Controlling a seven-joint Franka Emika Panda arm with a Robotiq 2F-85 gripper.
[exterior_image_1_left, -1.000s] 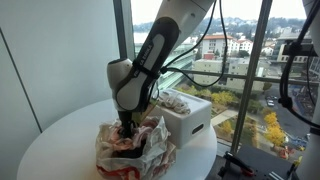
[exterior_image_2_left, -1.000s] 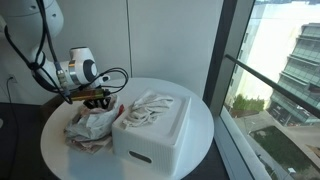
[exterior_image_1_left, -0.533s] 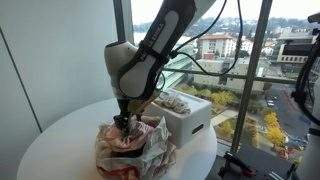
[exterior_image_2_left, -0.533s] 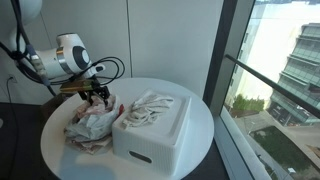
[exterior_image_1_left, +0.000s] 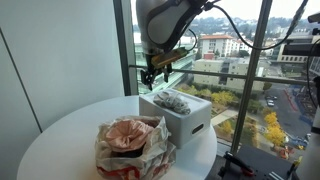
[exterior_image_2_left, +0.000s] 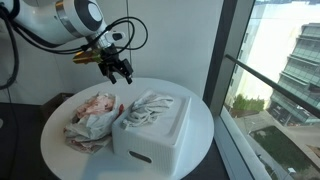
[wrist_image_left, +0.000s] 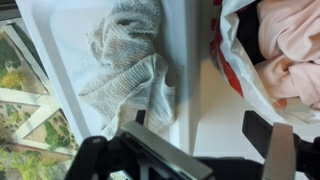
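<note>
I am seeing the gripper (exterior_image_2_left: 120, 70) hanging in the air above the white box (exterior_image_2_left: 150, 140), its fingers spread wide and gripping nothing; the wrist view is showing nothing caught between them. The grey-white cloth (wrist_image_left: 130, 60) is lying crumpled on top of the white box, below the gripper and clear of it. Just beside the white box, a white bag (exterior_image_1_left: 125, 160) with red print is sitting open, with a pink cloth (exterior_image_1_left: 128, 133) bunched inside. The print is coming through too blurred for me to read. The white box is standing on a round white table (exterior_image_1_left: 65, 140), toward the side facing the window (exterior_image_1_left: 240, 60). Beyond the white box, the tall glass is showing city buildings and autumn trees below, and a plain white wall is closing the room on the side away from the glass.
</note>
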